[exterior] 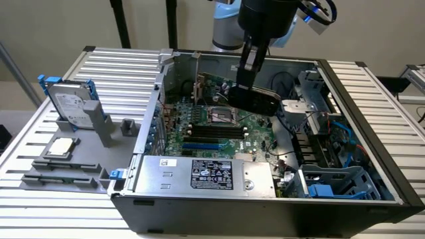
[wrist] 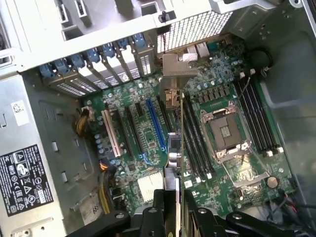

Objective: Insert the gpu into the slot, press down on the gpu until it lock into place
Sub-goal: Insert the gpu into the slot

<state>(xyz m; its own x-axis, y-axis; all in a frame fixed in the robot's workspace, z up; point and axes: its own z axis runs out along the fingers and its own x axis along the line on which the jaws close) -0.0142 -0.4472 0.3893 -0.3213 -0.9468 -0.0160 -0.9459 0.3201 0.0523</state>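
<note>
A robot's black pincer (exterior: 244, 85) is clenched on the gpu (exterior: 256, 102), a small flat black card with a thin green edge. It hangs above the green motherboard (exterior: 256, 130) in an open black computer case (exterior: 265, 216) on a slatted metal desk (exterior: 119, 69). The long bright-blue plastic slot (exterior: 201, 146) lies lower, toward the case's power-supply end. It runs roughly parallel to the card, which is not yet seated.

The open case (exterior: 265, 216) is seen whole from above and well back in the exterior view. The wrist view is aimed down past the gripper (wrist: 178, 203) from close inside it. The motherboard (exterior: 256, 130) (wrist: 224, 94) and power supply (exterior: 199, 174) (wrist: 29, 168) are shared.
</note>
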